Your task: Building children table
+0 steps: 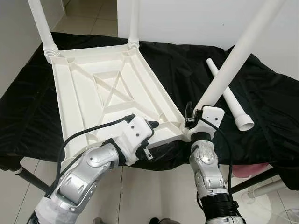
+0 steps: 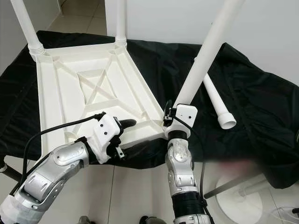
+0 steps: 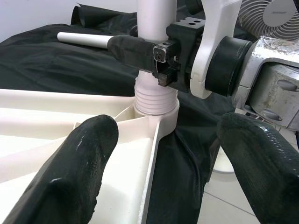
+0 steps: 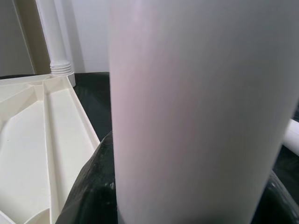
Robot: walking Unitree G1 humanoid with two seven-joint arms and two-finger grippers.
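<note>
Tabletop (image 1: 107, 88), upturned on the black cloth (image 1: 261, 93), looks light, stiff, slick plastic. Right gripper (image 1: 189, 122) clenches the near-right leg (image 1: 233, 60) low by its socket; left gripper (image 1: 152, 125), fingers spread, straddles the near rim. A spare leg (image 1: 230, 98) lies right.

The tabletop (image 1: 112, 88) lies upside down on the cloth (image 1: 261, 98) which covers the bench. Two legs (image 1: 41, 23) stand in its far corners. At the near right corner a third leg (image 1: 233, 60) sits in its socket and leans to the right; the right gripper (image 1: 190, 117) is closed around its lower end. The left gripper (image 1: 152, 140) is at the near edge of the tabletop, with its fingers (image 3: 70, 177) spread apart. A loose leg (image 1: 229, 95) lies on the cloth, right of the tabletop.
</note>
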